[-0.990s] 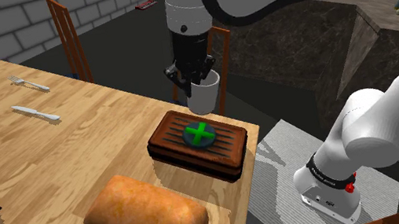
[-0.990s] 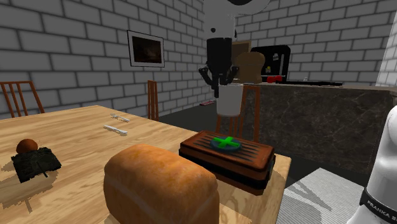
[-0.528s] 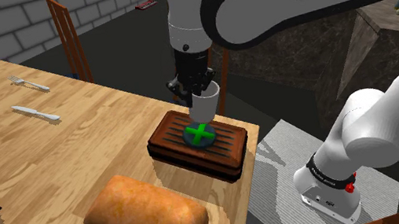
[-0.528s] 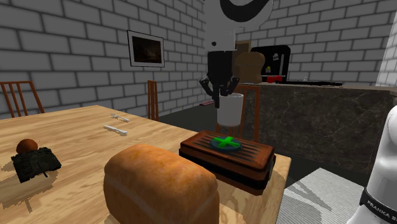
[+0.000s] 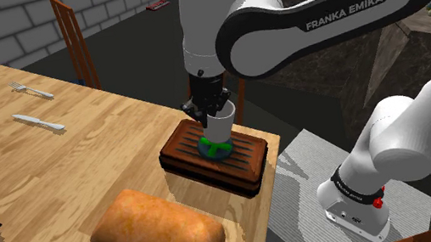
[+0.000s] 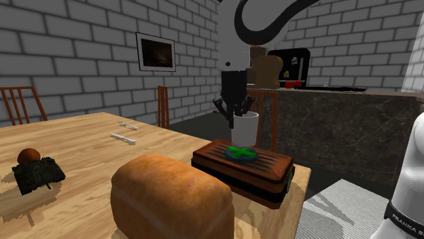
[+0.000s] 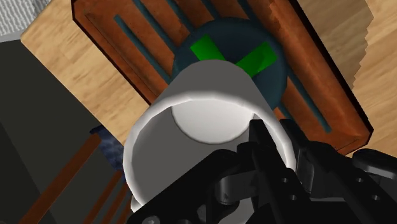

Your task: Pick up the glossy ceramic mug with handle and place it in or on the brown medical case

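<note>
A bread loaf (image 6: 173, 197) sits nearest on the wooden table (image 6: 88, 156). Just beyond it the brown case (image 6: 268, 164) lies flat and closed by the table's edge. Its lid carries a blue disc with a green cross (image 6: 239, 153). My white mug (image 6: 245, 127) hangs upright right over that disc; I cannot tell whether its base touches the lid or is just above it. From the wrist I look straight down to the mug's plain white bottom (image 7: 203, 108), with the cross showing past its rim. My gripper (image 6: 236, 111) is clamped on the mug's wall at the rim, one finger inside. Past the mug stands a wooden chair (image 6: 266, 112), then a grey brick wall (image 6: 81, 61).
</note>
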Motion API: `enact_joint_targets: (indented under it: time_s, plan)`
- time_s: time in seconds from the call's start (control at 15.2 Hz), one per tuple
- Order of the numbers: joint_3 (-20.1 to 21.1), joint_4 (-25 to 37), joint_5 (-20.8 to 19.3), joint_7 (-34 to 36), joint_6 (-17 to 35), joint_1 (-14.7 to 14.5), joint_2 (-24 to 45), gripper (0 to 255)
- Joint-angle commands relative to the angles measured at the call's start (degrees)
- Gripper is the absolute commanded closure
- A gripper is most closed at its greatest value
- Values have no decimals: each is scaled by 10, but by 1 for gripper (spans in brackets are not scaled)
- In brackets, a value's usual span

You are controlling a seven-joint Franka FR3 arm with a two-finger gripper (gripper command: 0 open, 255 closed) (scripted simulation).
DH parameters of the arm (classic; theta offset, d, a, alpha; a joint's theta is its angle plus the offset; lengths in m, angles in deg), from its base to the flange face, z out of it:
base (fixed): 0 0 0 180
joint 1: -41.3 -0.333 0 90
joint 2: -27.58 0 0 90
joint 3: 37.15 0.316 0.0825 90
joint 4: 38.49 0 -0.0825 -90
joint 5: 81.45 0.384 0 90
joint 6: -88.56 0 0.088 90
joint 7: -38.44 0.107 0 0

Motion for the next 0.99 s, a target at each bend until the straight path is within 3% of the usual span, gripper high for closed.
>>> enact_joint_targets:
  time_s: [0.0,0.46,0.53,0.86,0.92]
  plan:
    - [2,-11,-1,2,16,0,4,255]
    - [2,-11,-1,2,16,0,4,255]
    - [2,-11,-1,2,16,0,4,0]
    - [2,-11,-1,2,16,0,4,0]
    - [0,3,1,0,-4,0,-2,0]
